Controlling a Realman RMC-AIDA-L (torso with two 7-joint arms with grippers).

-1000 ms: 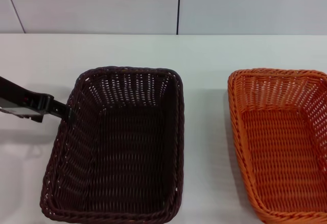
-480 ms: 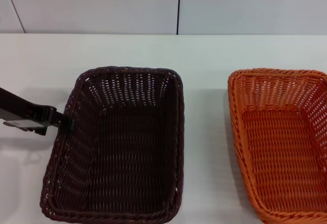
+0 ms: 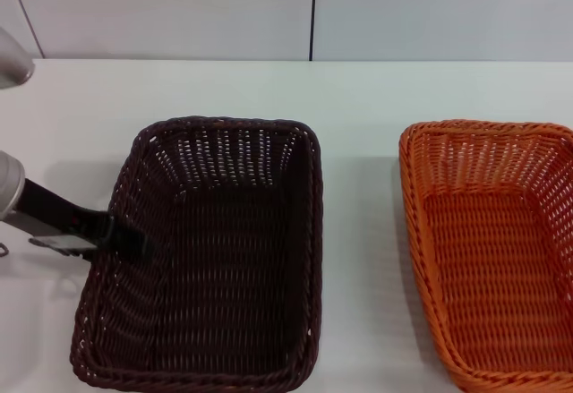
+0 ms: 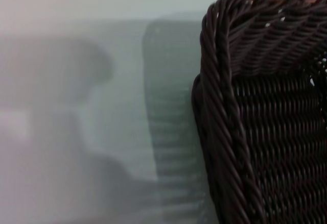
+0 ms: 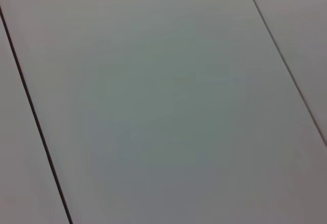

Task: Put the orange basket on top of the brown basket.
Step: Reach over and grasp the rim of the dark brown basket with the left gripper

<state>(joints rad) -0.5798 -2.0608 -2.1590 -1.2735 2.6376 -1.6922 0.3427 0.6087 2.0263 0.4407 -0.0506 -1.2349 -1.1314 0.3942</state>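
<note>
The brown basket stands left of centre on the white table in the head view. The orange basket stands apart to its right, partly cut off by the picture's edge. Both are upright and empty. My left gripper comes in from the left and sits at the brown basket's left rim, about halfway along it. The left wrist view shows that braided rim and wall very close. My right gripper is out of view; its wrist view shows only pale wall panels.
The white table runs back to a pale panelled wall. A strip of bare table lies between the two baskets. The left arm's grey link shows at the left edge.
My left gripper has moved along the brown basket's left rim toward the front of the table and slightly in over the rim. The baskets have not moved.
</note>
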